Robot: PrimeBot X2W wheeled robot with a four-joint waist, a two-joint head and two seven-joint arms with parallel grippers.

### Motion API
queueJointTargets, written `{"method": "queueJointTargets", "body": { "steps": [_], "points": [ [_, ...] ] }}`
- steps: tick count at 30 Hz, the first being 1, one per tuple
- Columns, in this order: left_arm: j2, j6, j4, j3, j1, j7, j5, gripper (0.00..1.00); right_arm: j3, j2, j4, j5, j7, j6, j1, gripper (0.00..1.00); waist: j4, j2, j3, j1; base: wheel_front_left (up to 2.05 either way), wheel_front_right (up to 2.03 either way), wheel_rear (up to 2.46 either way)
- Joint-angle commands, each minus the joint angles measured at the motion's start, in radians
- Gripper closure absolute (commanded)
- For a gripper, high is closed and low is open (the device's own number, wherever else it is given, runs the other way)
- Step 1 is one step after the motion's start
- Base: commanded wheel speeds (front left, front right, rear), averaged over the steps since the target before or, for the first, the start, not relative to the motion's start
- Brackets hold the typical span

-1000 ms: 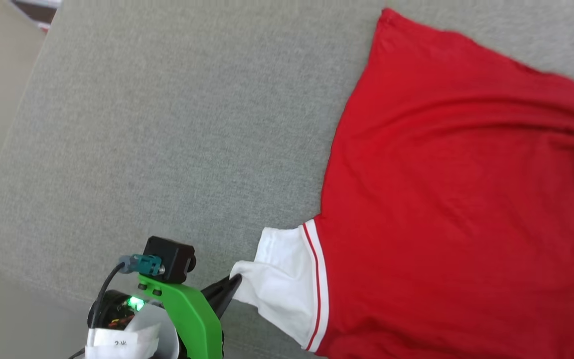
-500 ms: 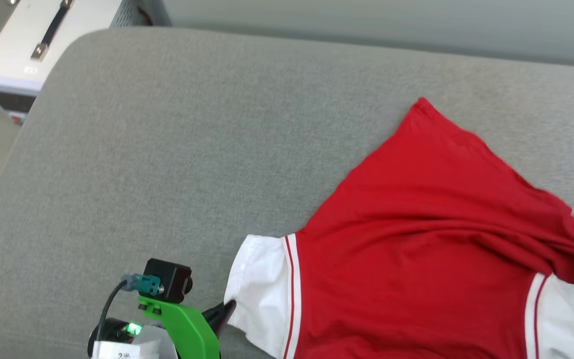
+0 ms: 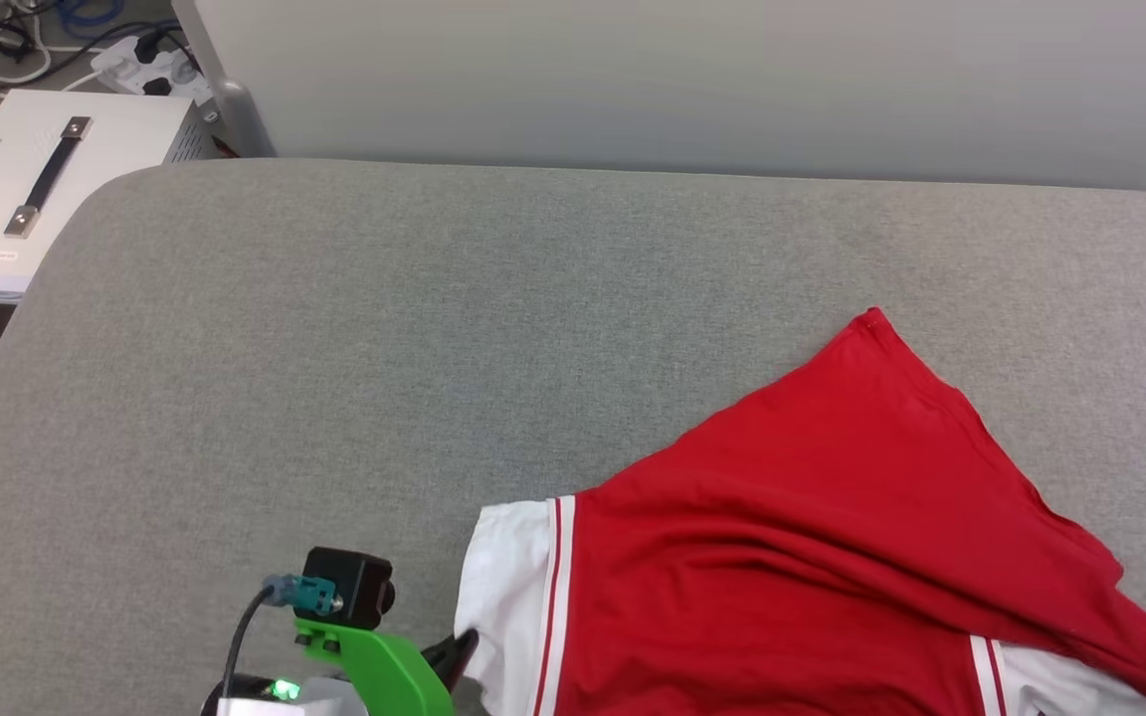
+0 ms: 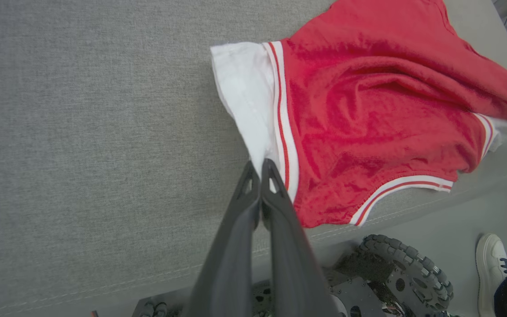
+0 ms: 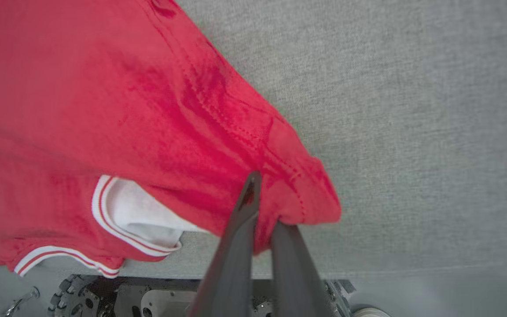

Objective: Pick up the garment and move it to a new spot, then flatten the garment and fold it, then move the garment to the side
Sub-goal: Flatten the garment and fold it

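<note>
The garment [image 3: 832,557] is a red jersey with white sleeves and striped trim, lying rumpled at the near right of a grey cushioned surface [image 3: 334,348]. No lettering shows. My left gripper [image 3: 461,648] is at the garment's left white sleeve [image 3: 498,597]. In the left wrist view that gripper [image 4: 260,168] is shut on the sleeve's edge [image 4: 244,92]. My right gripper [image 5: 260,198] is shut on a folded red edge of the garment [image 5: 126,110], with one finger over the cloth and the other under it. A red fold drapes over the right sleeve [image 5: 134,215].
A white box with a black handle [image 3: 36,189] stands off the surface's far left corner, with cables and a power strip [image 3: 135,65] behind it. A pale wall [image 3: 692,89] runs along the far edge. My wheeled base [image 4: 394,273] and a person's shoe [image 4: 493,264] lie below the near edge.
The head camera has swung, bringing the wall and white box into view. The garment's right side has bunched up, with a fold now over the right sleeve. The left gripper keeps its hold.
</note>
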Motion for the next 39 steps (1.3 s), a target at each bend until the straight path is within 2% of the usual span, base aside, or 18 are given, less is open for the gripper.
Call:
{"method": "queueJointTargets", "body": {
  "steps": [1,7,8,9,12,20,28,34,39],
  "points": [
    [-0.012,0.0,0.01,-0.007,0.001,-0.005,0.0,1.0,-0.01,0.014,-0.01,0.002,0.008,-0.001,0.017,1.0,-0.008,-0.0001,-0.009,0.0001,0.0,0.0,0.0],
    [-0.026,-0.007,0.029,-0.013,-0.015,-0.011,-0.004,1.0,-0.016,0.046,-0.02,-0.016,0.011,-0.001,0.043,1.0,-0.01,-0.0001,-0.009,0.0001,0.0,0.0,0.0],
    [-0.025,-0.007,0.029,-0.013,-0.017,-0.01,-0.003,1.0,-0.016,0.05,-0.021,-0.016,0.013,-0.001,0.043,0.69,-0.011,-0.0001,-0.009,0.0001,0.0,0.0,0.0],
    [-0.023,-0.006,0.027,-0.013,-0.018,-0.008,-0.002,1.0,-0.016,0.054,-0.025,-0.018,0.012,-0.001,0.042,0.0,-0.011,-0.0001,-0.008,0.0001,0.0,0.0,0.0],
    [-0.02,-0.003,0.012,-0.009,-0.02,-0.005,-0.004,1.0,-0.011,0.053,-0.039,-0.019,0.012,-0.001,0.03,0.0,-0.013,-0.0001,-0.005,0.0001,0.0,0.0,0.0],
    [-0.003,0.007,-0.025,-0.006,-0.029,0.008,0.005,1.0,0.033,-0.01,-0.153,0.01,0.085,-0.001,-0.03,0.0,-0.001,-0.0001,0.015,0.0001,0.0,0.0,0.0],
    [-0.006,0.003,-0.065,-0.003,-0.052,0.012,-0.003,1.0,0.119,-0.046,-0.277,0.016,0.212,-0.001,-0.225,0.0,0.048,-0.0001,0.097,0.0001,0.0,0.0,0.0],
    [-0.01,-0.005,-0.067,-0.006,-0.087,0.006,0.009,1.0,0.206,-0.078,-0.244,-0.016,0.259,-0.001,-0.391,0.0,0.107,-0.0001,0.187,0.0001,0.0,0.0,0.0],
    [-0.022,-0.017,-0.067,-0.014,-0.111,-0.001,0.011,1.0,0.254,-0.102,-0.153,-0.047,0.262,-0.001,-0.519,0.0,0.155,-0.0001,0.252,0.0001,0.0,0.0,0.0]
  ]
}}
